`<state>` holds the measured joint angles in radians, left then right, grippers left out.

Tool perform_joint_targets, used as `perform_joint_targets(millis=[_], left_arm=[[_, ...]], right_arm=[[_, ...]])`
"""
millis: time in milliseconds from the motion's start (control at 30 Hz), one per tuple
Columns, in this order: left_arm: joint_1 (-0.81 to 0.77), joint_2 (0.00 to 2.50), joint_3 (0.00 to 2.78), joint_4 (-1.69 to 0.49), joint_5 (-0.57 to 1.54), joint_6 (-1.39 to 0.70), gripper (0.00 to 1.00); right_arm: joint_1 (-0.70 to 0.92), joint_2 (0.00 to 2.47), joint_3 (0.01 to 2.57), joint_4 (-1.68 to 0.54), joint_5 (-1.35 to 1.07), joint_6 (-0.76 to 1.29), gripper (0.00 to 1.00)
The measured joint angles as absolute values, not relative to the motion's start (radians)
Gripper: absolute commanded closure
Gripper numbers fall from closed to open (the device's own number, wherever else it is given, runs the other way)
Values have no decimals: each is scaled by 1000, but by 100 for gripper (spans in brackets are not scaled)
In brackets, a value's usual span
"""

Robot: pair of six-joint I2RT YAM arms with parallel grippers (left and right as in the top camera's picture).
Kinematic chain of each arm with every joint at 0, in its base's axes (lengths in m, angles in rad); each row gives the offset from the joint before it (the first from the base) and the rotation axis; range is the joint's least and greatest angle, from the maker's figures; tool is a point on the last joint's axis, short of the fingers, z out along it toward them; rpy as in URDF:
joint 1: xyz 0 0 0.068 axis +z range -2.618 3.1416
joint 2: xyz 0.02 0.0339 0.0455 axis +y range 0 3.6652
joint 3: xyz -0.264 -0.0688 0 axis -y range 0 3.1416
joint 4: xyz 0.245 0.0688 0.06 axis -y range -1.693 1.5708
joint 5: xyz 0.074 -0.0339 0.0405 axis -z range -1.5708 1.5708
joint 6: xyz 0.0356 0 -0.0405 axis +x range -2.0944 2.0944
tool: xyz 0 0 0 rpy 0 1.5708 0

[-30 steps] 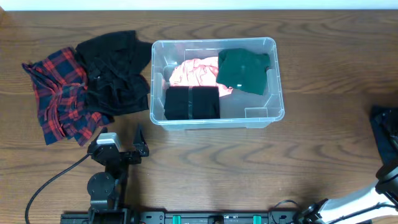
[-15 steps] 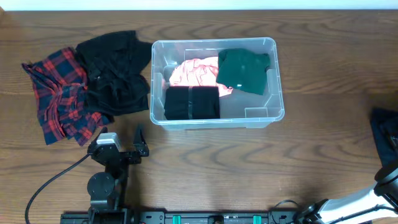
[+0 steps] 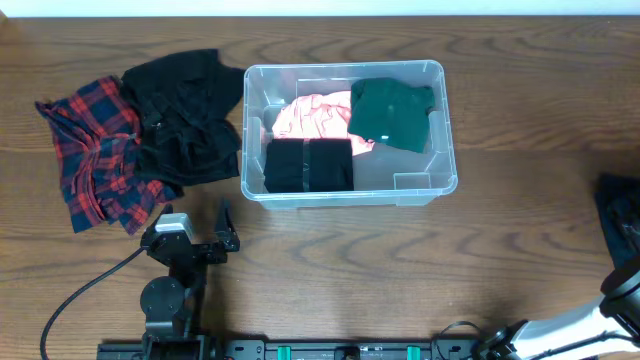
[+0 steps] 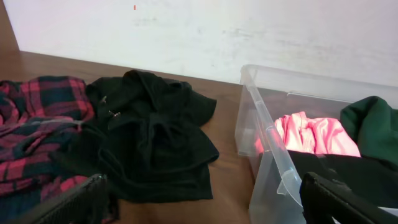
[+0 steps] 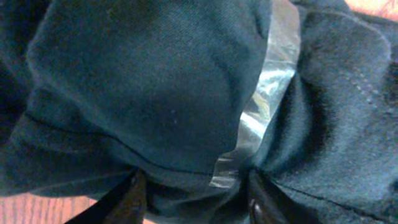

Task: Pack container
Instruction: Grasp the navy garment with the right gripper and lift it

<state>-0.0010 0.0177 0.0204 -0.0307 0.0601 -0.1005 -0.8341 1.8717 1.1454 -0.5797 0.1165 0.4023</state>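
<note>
The clear container [image 3: 340,67] stands at the table's middle, holding a pink garment [image 3: 315,115], a green one [image 3: 392,112] and a folded black one [image 3: 308,165]. At the far right edge lies a dark blue garment [image 3: 618,205] with a silver stripe [image 5: 267,93]. My right gripper [image 5: 194,193] is pressed down into it, its fingers still closing on a bunch of the cloth. My left gripper [image 3: 228,228] rests open near the front left, nothing between its fingers [image 4: 68,205], facing the container's [image 4: 273,155] left wall.
A black garment [image 3: 185,115] and a red plaid garment [image 3: 95,150] lie in a heap left of the container; both also show in the left wrist view, black garment [image 4: 155,137] and plaid [image 4: 37,124]. A cable [image 3: 80,295] runs along the front left.
The right gripper's jaws are closing in on the dark blue cloth, and the arm's end has slipped slightly lower at the frame's right edge. The left arm has not moved.
</note>
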Motion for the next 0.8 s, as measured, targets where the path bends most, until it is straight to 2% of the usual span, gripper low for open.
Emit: perform_joint_targets(millis=[100, 200, 500, 800], left_arm=[[-1, 18, 20, -31, 60, -101, 2], [-1, 18, 20, -31, 60, -101, 2], [-1, 18, 20, -31, 60, -101, 2], [-1, 18, 20, -31, 60, -101, 2]], right_arm=[[-834, 1864, 1132, -566, 117, 403, 83], [-834, 1863, 1130, -564, 114, 404, 99], [-824, 1855, 1135, -600, 113, 410, 99], [-686, 1807, 1322, -876, 91, 403, 99]])
